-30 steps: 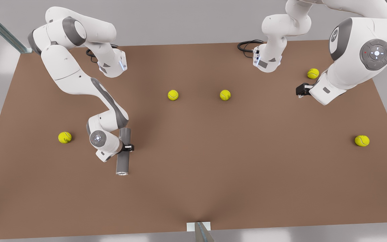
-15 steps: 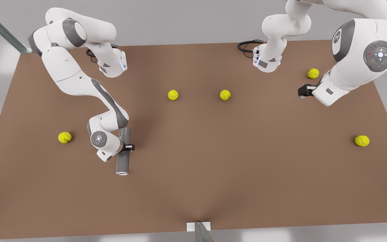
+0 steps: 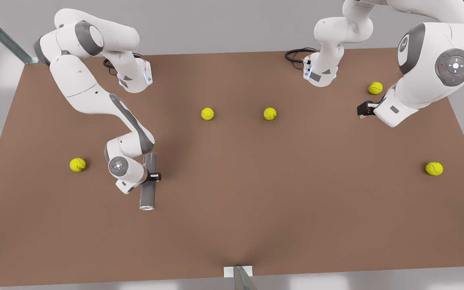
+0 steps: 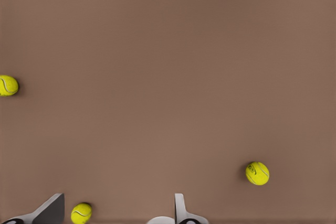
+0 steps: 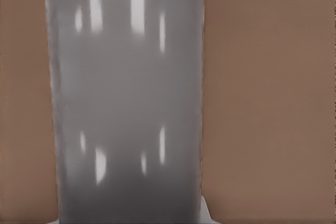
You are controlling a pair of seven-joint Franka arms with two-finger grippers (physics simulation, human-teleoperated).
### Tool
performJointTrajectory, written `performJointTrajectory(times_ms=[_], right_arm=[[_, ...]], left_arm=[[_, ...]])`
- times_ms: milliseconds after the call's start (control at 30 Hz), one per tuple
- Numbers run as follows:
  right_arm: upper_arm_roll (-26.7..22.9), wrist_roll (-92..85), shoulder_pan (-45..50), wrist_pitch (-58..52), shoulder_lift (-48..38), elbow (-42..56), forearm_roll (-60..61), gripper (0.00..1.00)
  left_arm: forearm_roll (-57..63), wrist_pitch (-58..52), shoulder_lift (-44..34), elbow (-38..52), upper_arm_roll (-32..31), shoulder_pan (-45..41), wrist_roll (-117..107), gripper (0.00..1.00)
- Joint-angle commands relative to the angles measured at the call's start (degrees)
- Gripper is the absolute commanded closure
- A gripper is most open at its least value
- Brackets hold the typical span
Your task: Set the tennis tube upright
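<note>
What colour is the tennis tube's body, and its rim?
The tennis tube is dark grey, its rim silvery; best in the front view.

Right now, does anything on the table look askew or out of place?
Only the dark grey cylindrical tennis tube: it lies on its side on the brown table, silvery rim toward the camera, with the right end effector at its middle. Five yellow-green tennis balls lie scattered. The left end effector waits open.

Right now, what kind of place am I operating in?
Probably a simulated tabletop test cell, not a real room: a bare brown table, scattered tennis balls, plain grey surroundings. The right gripper is at the lying tennis tube; the left gripper waits.
</note>
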Motion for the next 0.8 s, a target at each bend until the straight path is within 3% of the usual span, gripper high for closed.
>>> performJointTrajectory(times_ms=[0, 167, 300, 567, 767], right_arm=[[0.0, 0.5, 0.0, -0.4, -0.4, -0.1, -0.4, 0.26], [1.2, 0.7, 0.0, -2.8, -4.4, -1.3, -0.5, 0.26], [8.5, 0.6, 0.3, -6.7, -8.2, -1.3, -0.7, 0.26], [11.4, 0.7, 16.3, -2.8, -8.2, -0.6, -0.8, 0.26], [11.4, -4.3, 20.1, 0.7, -7.1, 0.7, -7.1, 0.26]], left_arm=[[0.0, 0.0, 0.0, 0.0, 0.0, 0.0, 0.0, 0.00], [0.0, 0.0, 0.0, 0.0, 0.0, 0.3, 0.0, 0.00], [-0.1, -0.1, -0.1, 0.0, 0.0, 0.6, -0.1, 0.00], [-0.2, -0.1, -0.1, 0.0, 0.0, 1.0, -0.1, 0.00], [-0.1, 0.1, 0.0, 0.0, 0.0, 1.3, 0.0, 0.00]])
